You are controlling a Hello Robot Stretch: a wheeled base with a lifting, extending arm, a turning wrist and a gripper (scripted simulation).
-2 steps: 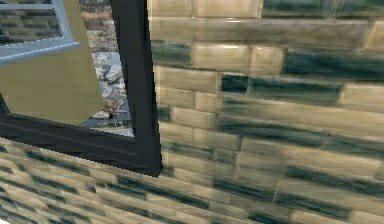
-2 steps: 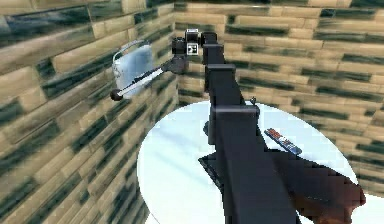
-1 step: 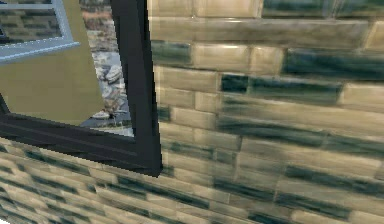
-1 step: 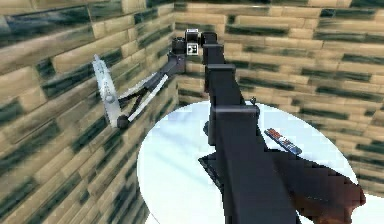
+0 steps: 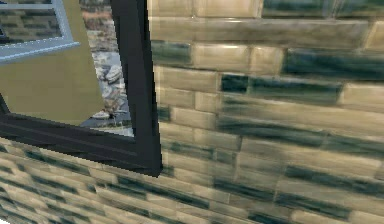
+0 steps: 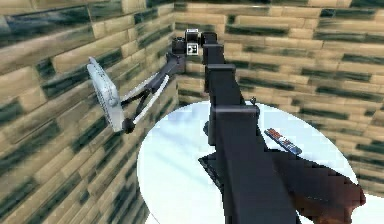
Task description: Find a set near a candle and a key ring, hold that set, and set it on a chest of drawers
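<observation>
Arm side view: flat grey slab [image 6: 100,88] by gripper [image 6: 127,117]; cannot tell if held.

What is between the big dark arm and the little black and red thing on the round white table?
Nothing. In the arm side view, only bare white table separates the arm from the little black and red thing.

Two windows [image 5: 75,75], one round table [image 6: 175,165], one grey slab [image 6: 102,88], one small item [image 6: 283,141].
</observation>
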